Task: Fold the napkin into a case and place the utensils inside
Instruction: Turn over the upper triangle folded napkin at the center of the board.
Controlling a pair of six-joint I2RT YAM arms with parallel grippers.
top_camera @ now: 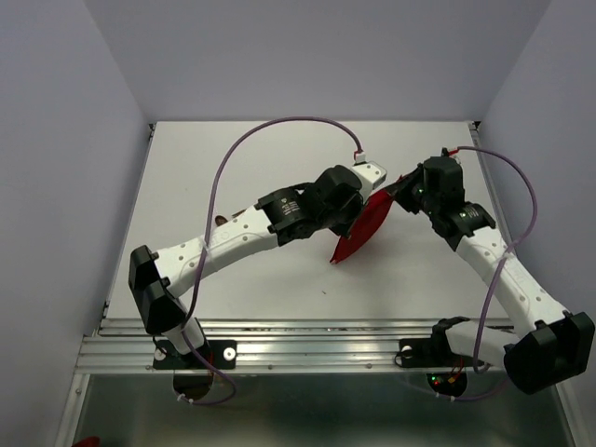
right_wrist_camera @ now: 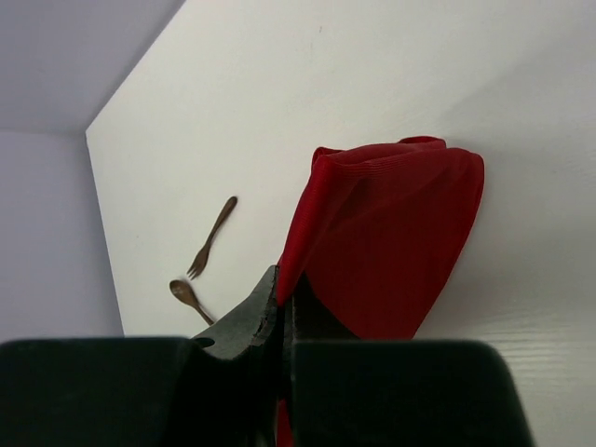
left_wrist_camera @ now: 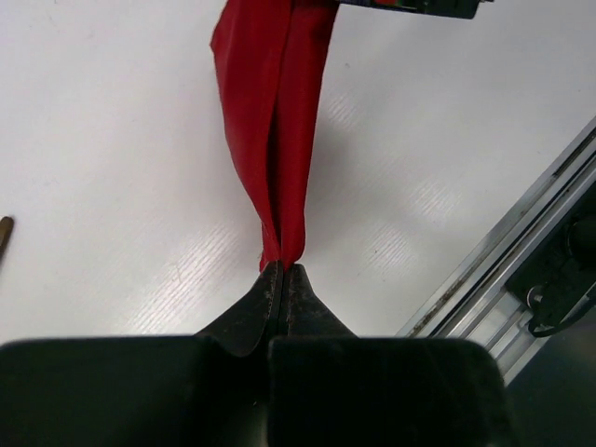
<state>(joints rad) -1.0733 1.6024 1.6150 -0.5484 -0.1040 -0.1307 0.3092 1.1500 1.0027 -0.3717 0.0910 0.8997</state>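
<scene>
The red napkin [top_camera: 363,226] hangs off the table, folded and stretched between both grippers. My left gripper [left_wrist_camera: 282,270] is shut on one bunched end of the napkin [left_wrist_camera: 275,121]; in the top view it [top_camera: 351,216] is mostly hidden under its wrist. My right gripper [right_wrist_camera: 284,279] is shut on the napkin's other edge [right_wrist_camera: 391,233]; it shows in the top view [top_camera: 402,191] right of the cloth. A dark wooden fork [right_wrist_camera: 212,237] and spoon [right_wrist_camera: 186,296] lie on the table to the left. A brown bit of one utensil [top_camera: 219,221] shows beside the left arm.
The white table [top_camera: 279,149] is walled at the back and on both sides. A metal rail [top_camera: 307,340] runs along the near edge and also shows in the left wrist view [left_wrist_camera: 507,251]. A utensil tip [left_wrist_camera: 5,233] shows at the left edge.
</scene>
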